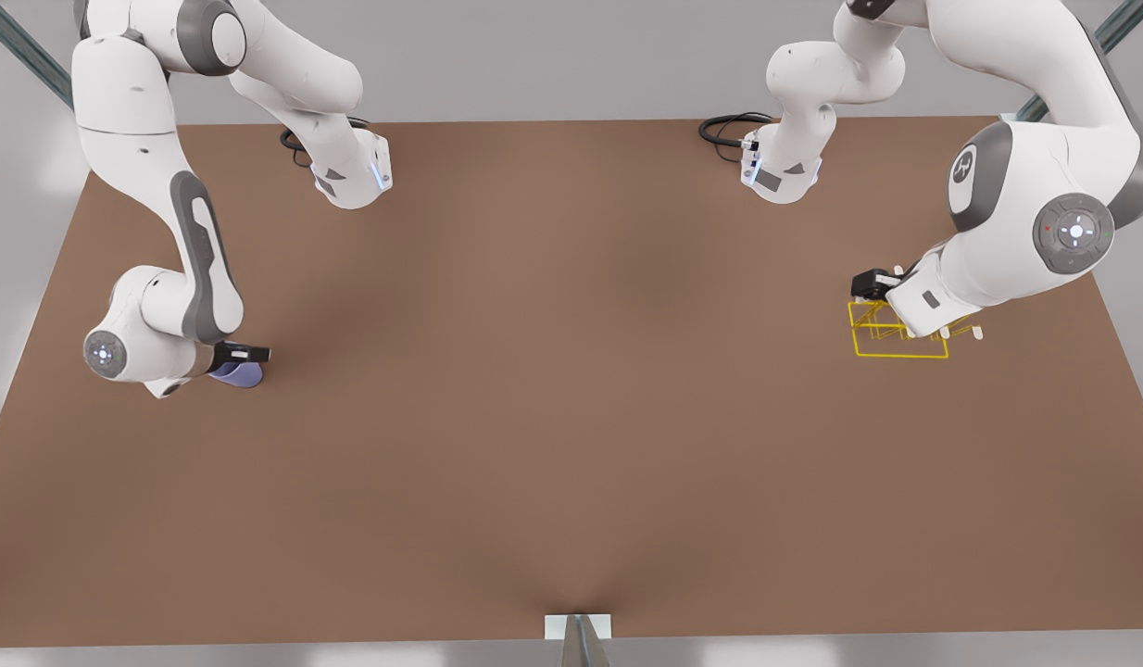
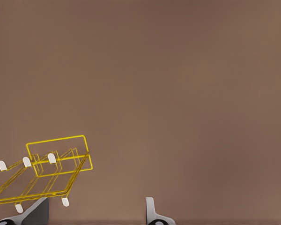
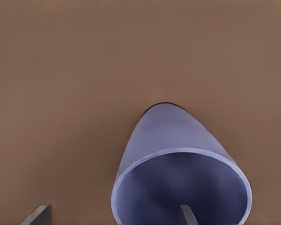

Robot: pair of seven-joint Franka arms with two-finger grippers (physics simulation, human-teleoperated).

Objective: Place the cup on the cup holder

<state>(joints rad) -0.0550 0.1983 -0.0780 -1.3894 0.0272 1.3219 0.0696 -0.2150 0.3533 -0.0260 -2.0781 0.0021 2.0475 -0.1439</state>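
The pale lavender-blue cup (image 1: 238, 374) rests on the brown table at the front view's left, mostly under my right gripper (image 1: 229, 363). In the right wrist view the cup (image 3: 178, 140) turns its open mouth toward the camera. My right gripper (image 3: 113, 216) is open: one fingertip (image 3: 187, 215) sits over the mouth, the other (image 3: 40, 213) outside, with the cup's wall between them. The yellow wire cup holder (image 1: 900, 350) stands at the front view's right. My left gripper (image 1: 919, 320) hovers over it, open. One fingertip (image 2: 37, 211) overlaps the cup holder (image 2: 56, 161), which has white-tipped prongs.
The brown table (image 1: 571, 417) spans the front view. Both arm bases with black cables (image 1: 724, 130) stand along the far edge. A small white and grey fixture (image 1: 579, 630) sits at the middle of the near edge.
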